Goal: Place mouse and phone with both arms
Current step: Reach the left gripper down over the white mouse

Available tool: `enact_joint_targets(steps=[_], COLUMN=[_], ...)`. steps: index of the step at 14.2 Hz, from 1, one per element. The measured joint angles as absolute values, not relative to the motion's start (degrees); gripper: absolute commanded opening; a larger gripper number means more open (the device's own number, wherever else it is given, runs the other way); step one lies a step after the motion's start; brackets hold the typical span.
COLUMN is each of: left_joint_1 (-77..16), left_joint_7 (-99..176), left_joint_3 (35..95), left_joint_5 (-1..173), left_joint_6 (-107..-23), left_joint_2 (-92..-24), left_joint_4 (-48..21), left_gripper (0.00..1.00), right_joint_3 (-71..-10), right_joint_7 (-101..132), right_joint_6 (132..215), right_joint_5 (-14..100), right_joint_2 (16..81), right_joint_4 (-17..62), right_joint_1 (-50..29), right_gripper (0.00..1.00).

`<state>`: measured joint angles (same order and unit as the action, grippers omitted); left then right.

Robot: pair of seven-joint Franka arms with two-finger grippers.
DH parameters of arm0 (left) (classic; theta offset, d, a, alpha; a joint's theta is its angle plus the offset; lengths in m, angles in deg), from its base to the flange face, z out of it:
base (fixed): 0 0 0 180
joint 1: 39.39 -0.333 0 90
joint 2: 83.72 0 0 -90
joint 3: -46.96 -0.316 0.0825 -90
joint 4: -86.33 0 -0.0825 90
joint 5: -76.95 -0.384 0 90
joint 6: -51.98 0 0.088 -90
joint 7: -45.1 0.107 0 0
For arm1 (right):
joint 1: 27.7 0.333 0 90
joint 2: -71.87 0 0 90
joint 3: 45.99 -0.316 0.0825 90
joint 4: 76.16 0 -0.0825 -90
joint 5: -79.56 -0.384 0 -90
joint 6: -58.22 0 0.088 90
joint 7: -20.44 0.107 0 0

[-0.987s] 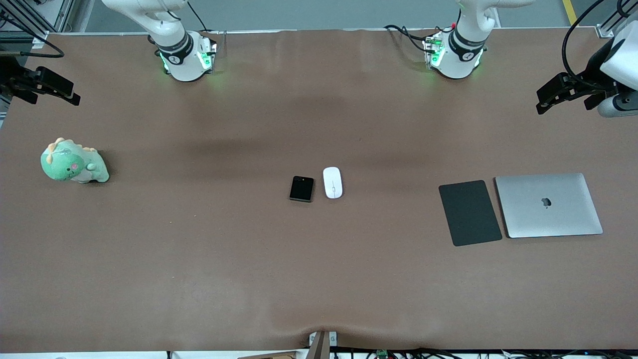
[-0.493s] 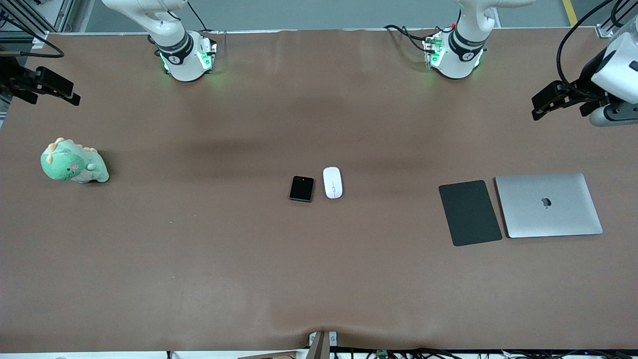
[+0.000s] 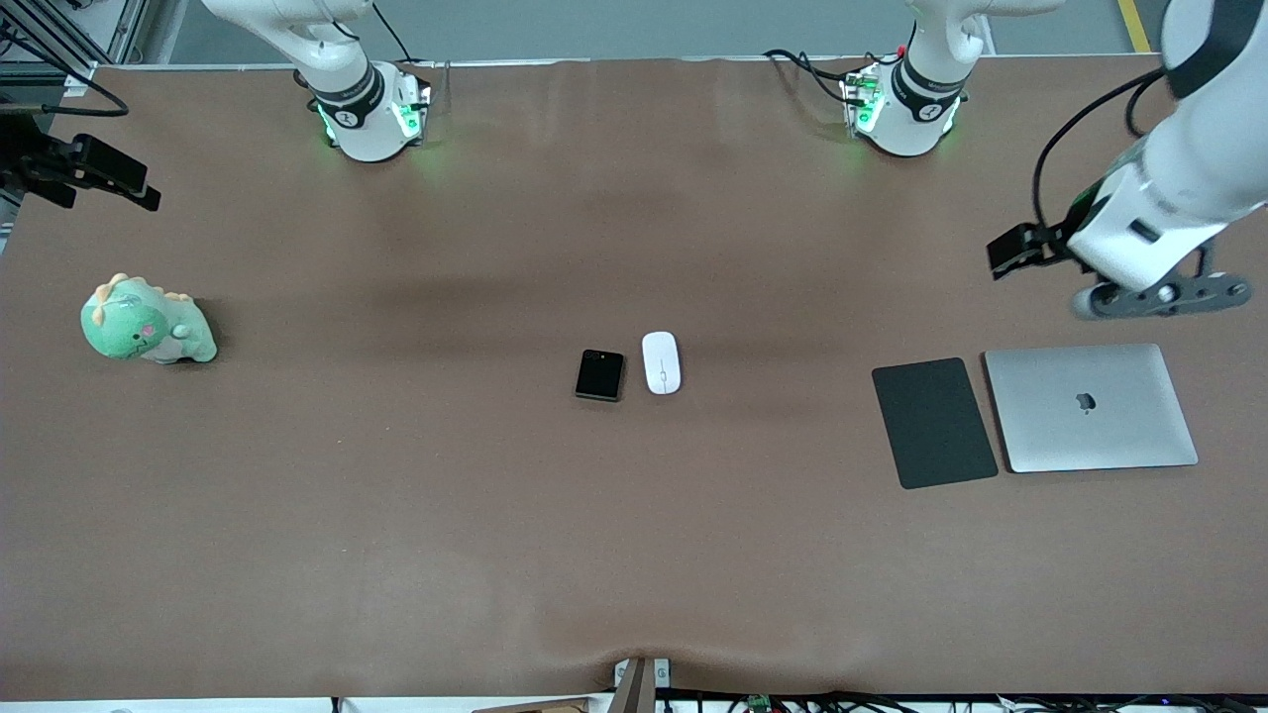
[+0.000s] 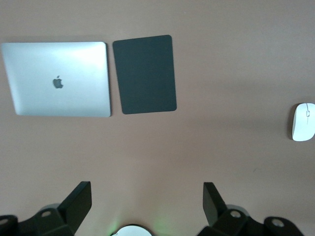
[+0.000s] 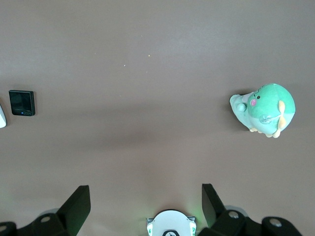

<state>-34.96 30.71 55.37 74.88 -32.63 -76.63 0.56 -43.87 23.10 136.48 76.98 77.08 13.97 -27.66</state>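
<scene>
The white mouse [image 3: 661, 362] and the black phone [image 3: 599, 375] lie side by side, a small gap apart, at the middle of the brown table [image 3: 396, 495]. The mouse lies toward the left arm's end. My left gripper [image 3: 1018, 252] hangs high over bare table between the left arm's base and the laptop, open and empty [image 4: 146, 201]. The left wrist view shows the mouse [image 4: 302, 122] far off. My right gripper [image 3: 139, 188] waits open and empty [image 5: 146, 202] high over the right arm's end of the table. The right wrist view shows the phone [image 5: 22, 102].
A closed silver laptop [image 3: 1090, 407] and a dark grey pad [image 3: 933, 423] lie side by side toward the left arm's end. A green plush dinosaur [image 3: 144, 322] sits toward the right arm's end. The arm bases [image 3: 371, 114] stand along the table's back edge.
My left arm has swung in from the table's end and now hangs over the table by the laptop. The right arm, mouse and phone have not moved.
</scene>
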Motion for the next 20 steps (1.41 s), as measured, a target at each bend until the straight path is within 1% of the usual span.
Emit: enact_joint_targets(steps=[7,11,15,20], left_joint_1=[-34.4,-29.1,-24.9,-18.3], left_joint_7=[27.4,19.2,15.1,3.9], left_joint_3=[60.0,61.0,61.0,61.0], left_joint_5=[74.9,74.9,74.9,74.9], left_joint_6=[-45.0,-53.0,-59.1,-66.4], left_joint_2=[-68.4,-63.2,-58.1,-53.8], left_joint_4=[-3.3,-4.6,-4.8,-4.8], left_gripper=[1.0,1.0,1.0,1.0], right_joint_3=[-43.9,-43.9,-44.0,-44.0], right_joint_7=[23.1,23.1,23.1,23.1], right_joint_6=[136.6,136.6,137.9,139.0], right_joint_5=[77.0,77.0,77.0,77.0], right_joint_2=[75.6,75.0,73.2,72.3], right_joint_4=[14.0,14.0,14.0,14.0], right_joint_1=[-27.7,-27.6,-27.1,-26.7], right_gripper=[1.0,1.0,1.0,1.0])
